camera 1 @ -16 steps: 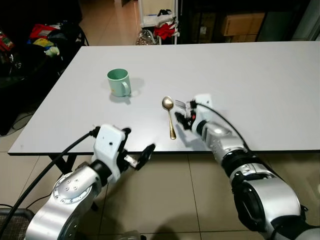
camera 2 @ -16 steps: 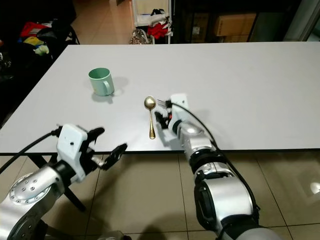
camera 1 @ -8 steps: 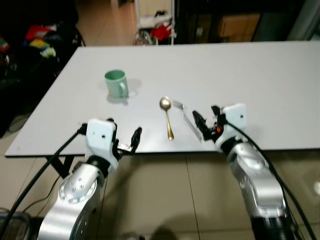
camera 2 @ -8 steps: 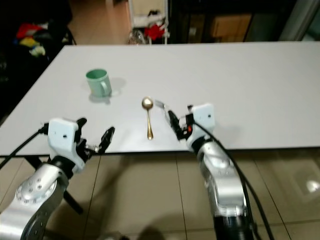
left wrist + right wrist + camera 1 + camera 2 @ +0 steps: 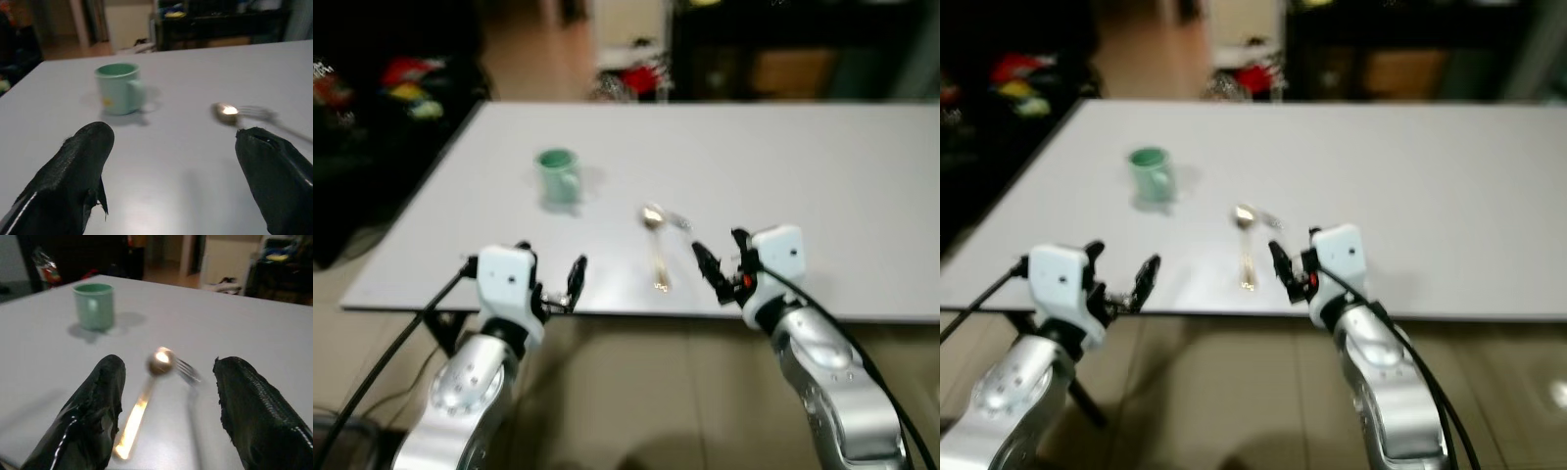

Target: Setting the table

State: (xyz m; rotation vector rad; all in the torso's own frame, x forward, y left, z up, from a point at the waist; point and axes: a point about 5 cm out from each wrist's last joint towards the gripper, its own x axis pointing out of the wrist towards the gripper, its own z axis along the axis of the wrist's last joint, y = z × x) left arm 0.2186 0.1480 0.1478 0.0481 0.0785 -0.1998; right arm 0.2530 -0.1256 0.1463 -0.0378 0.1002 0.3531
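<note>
a gold spoon (image 5: 655, 245) and a fork (image 5: 188, 372) are seen lying side by side on the white worktop (image 5: 822, 186) nearer than a green mug (image 5: 557, 176), with the left claw (image 5: 551, 284) and right claw (image 5: 722, 266) held open and empty at its near edge.

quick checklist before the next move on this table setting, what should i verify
1. Right gripper empty, jaws open: ok.
2. Left gripper empty, jaws open: ok, it sits at the table's near edge.
3. Spoon lying flat on the table: ok.
4. Fork lying beside the spoon: ok for its head, next to the spoon's bowl; the handle is too blurred to trace, cannot tell.
5. Green mug upright, apart from the cutlery: ok.
6. Sharp view for aiming: not ok, both eye views are blurred.
</note>
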